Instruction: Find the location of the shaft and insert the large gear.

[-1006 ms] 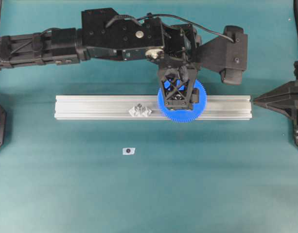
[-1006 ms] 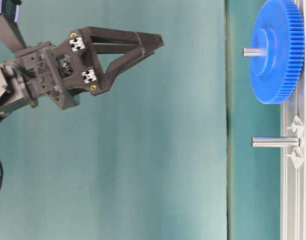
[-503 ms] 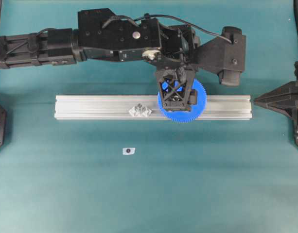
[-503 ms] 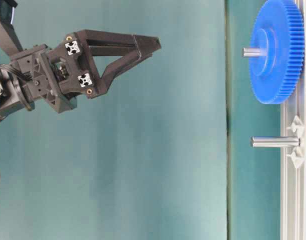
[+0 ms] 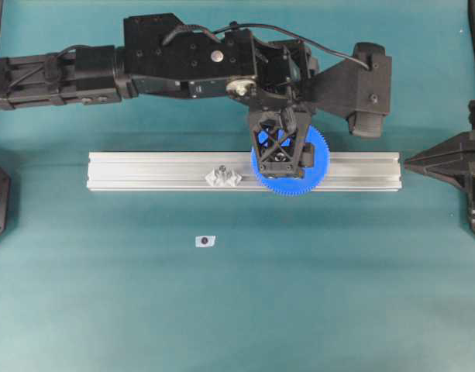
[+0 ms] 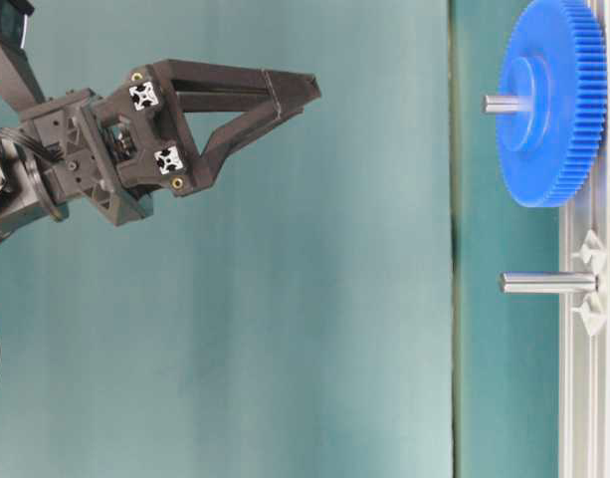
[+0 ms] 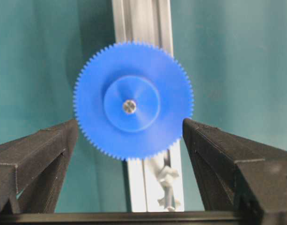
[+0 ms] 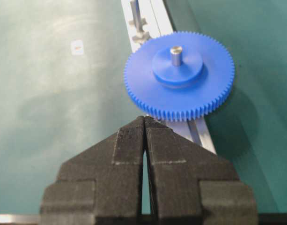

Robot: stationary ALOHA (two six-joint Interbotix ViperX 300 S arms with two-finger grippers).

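Working across the overhead view from the left, my left arm reaches from the upper left edge toward the middle. Below it, a silver rail lies flat across the teal table, and a small white tag with a dark dot sits apart from the rail, lower left of centre.

On the rail, left of centre, one shaft stands bare between its two clear plastic blocks. In the table-level view it shows as a plain grey pin with nothing on it.

Just right of it, the large gear lies flat on the rail, seated over a second pin whose tip pokes out through the hub. So the gear is on a shaft, beside the bare one.

The left gripper hovers directly over the gear. Its wrist camera shows the fingers spread wide on either side of the gear, touching nothing, and the table-level view shows it well clear of the gear.

At the right edge, the right gripper points toward the rail's end with its fingers pressed together on nothing.
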